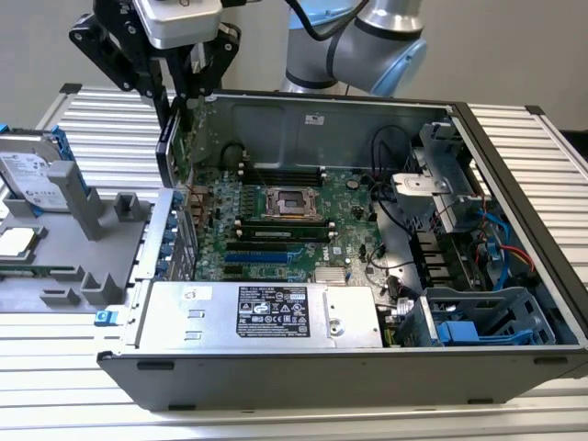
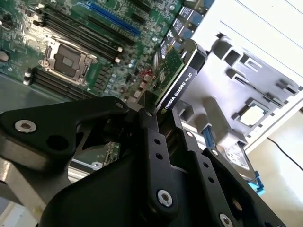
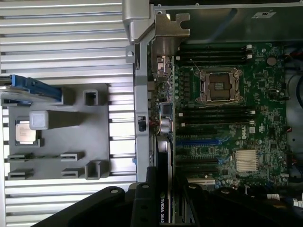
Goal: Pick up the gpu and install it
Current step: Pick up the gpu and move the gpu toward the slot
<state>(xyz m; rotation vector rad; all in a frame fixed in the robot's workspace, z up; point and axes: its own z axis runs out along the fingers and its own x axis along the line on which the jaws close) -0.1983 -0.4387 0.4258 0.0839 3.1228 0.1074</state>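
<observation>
A ribbed metal table [image 1: 55,349] carries an open desktop computer case [image 1: 276,367] lying on its side. A large green motherboard [image 1: 349,197] covers the floor of the case. A silver power supply [image 1: 266,312] lies along the near wall, and a drive cage with blue plastic parts [image 1: 478,317] fills the corner on the exterior view's right.

Just beside the case, on the exterior view's left, a gray fixture tray [image 1: 92,253] rests on the table. A silver hard drive [image 1: 32,175] with blue rails stands at the tray's far end, and a small square processor chip [image 1: 16,242] lies near it.

The arm reaches in from behind the case. Its black gripper [image 1: 186,92] hangs over the case's far corner on the exterior view's left. It is clamped on the gpu [image 1: 168,142], which it holds on edge in the air beside the case's rear wall, above the motherboard and not seated in any slot.

In the second wrist view the black fingers [image 2: 152,137] press both faces of the card [image 2: 175,78], green circuit board on one side and black cooler on the other.

The empty processor socket [image 1: 292,202] sits open near the middle of the motherboard.
</observation>
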